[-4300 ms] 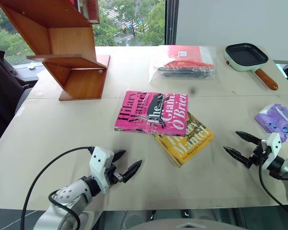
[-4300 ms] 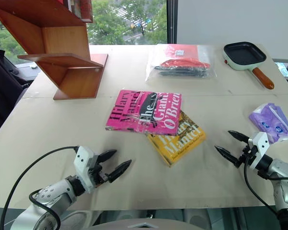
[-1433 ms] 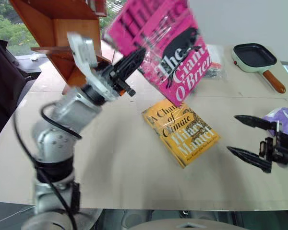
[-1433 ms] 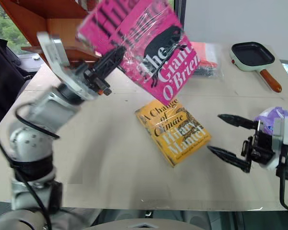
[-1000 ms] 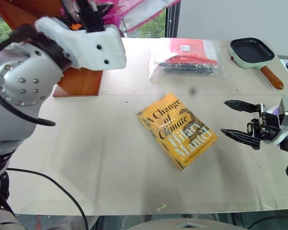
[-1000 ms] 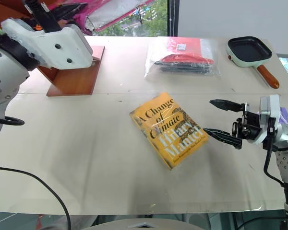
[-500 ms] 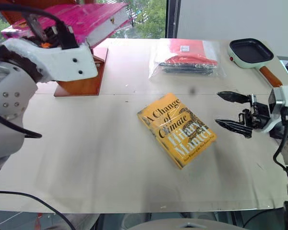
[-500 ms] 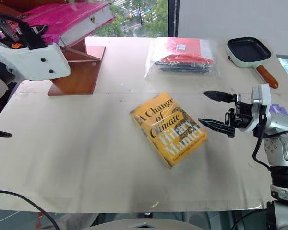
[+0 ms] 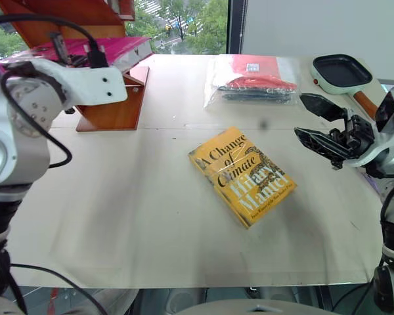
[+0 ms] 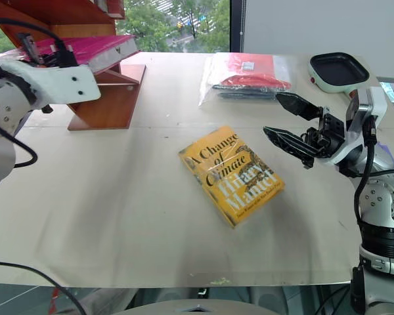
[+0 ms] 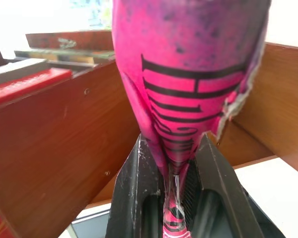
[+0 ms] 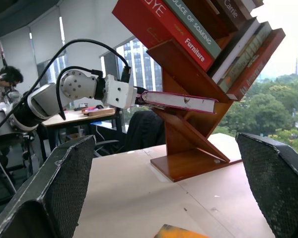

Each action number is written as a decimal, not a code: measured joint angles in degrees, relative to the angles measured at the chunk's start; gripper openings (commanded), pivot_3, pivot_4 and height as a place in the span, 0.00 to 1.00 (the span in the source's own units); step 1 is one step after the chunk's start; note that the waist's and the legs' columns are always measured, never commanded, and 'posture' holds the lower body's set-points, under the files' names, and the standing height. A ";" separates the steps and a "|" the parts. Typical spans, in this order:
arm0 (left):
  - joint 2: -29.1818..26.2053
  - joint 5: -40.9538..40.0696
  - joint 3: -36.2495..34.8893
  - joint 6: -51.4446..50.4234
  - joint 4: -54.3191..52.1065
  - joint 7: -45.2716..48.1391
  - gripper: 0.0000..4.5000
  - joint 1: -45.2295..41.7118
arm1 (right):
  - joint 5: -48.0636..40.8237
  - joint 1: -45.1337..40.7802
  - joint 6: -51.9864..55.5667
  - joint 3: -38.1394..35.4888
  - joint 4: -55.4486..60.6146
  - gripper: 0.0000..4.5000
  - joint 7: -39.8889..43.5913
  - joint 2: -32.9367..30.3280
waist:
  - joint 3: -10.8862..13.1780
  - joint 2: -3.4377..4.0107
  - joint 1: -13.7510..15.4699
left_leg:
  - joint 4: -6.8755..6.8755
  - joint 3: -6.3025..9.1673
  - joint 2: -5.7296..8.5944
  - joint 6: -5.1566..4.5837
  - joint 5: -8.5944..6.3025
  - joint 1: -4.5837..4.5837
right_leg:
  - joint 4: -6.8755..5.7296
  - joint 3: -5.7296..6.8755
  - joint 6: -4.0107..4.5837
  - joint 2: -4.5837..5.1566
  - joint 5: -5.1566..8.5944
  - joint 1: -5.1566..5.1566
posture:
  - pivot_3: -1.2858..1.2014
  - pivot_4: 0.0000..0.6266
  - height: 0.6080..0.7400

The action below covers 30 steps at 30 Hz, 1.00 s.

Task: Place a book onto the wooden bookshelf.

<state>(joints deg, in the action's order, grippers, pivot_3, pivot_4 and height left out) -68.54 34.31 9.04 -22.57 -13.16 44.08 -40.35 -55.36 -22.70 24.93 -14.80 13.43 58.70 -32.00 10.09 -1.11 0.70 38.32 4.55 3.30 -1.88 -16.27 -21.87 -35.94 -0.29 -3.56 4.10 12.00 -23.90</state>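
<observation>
The pink book [image 9: 92,49] is off the surface [image 9: 151,197] now, lifted clear of the yellow book [image 9: 243,176] and carried flat in the left tool [image 11: 176,198] up to the wooden bookshelf [image 9: 111,98]. The right tool [image 9: 318,125] is higher and nearer the middle, fingers spread.

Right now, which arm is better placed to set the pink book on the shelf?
Left: its pincer is shut on the pink book at the wooden bookshelf. The right pincer hangs open, apart from it.

The glossy bright pink book [image 9: 95,47] lies nearly flat in the frame's upper left, held off the counter against the slanted reddish-brown boards of the wooden bookshelf [image 9: 108,108].
</observation>
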 measured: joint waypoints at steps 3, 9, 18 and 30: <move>2.19 1.46 1.90 0.97 3.14 1.04 0.00 -3.19 | 0.00 0.33 0.07 -0.13 0.39 1.00 -0.76 -0.02 | -0.01 0.00 -0.04 | 0.00 0.00 0.00 0.00 0.00 0.01 | -0.03 -0.01 0.00 -0.02 0.00 -0.01 | 0.52 0.24 1.00; 5.71 5.16 5.15 2.51 14.38 3.33 0.00 -10.08 | 0.77 1.03 0.01 0.45 1.40 1.00 -2.14 0.88 | -0.02 0.01 -0.62 | 0.01 -0.04 0.01 0.00 0.01 0.01 | -0.06 -0.03 0.00 -0.03 0.00 -0.01 | 0.52 0.24 1.00; 7.07 4.99 4.07 1.80 17.75 8.23 0.21 -15.28 | 2.07 0.39 -0.18 0.85 1.49 1.00 -2.39 1.01 | -0.02 0.01 -1.54 | 0.03 -0.04 0.03 -0.01 0.00 -0.01 | -0.03 -0.09 -0.01 -0.01 0.00 -0.05 | 0.52 0.24 1.00; 4.49 4.84 -0.22 -4.03 15.83 9.81 0.98 -11.03 | 2.38 -1.33 -0.06 1.06 1.87 1.00 -3.07 1.09 | -0.04 -0.01 -1.44 | 0.06 -0.02 0.02 -0.01 0.00 -0.02 | -0.09 -0.08 -0.01 -0.01 0.00 -0.05 | 0.52 0.24 1.00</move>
<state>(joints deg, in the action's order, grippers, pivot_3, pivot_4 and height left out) -64.05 39.15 8.81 -26.60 2.66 53.89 -51.38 -52.98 -24.03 24.87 -13.74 15.30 55.63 -30.91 10.05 -1.11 -0.74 38.38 4.53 3.33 -1.89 -16.26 -21.88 -36.03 -0.37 -3.58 4.09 11.99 -23.95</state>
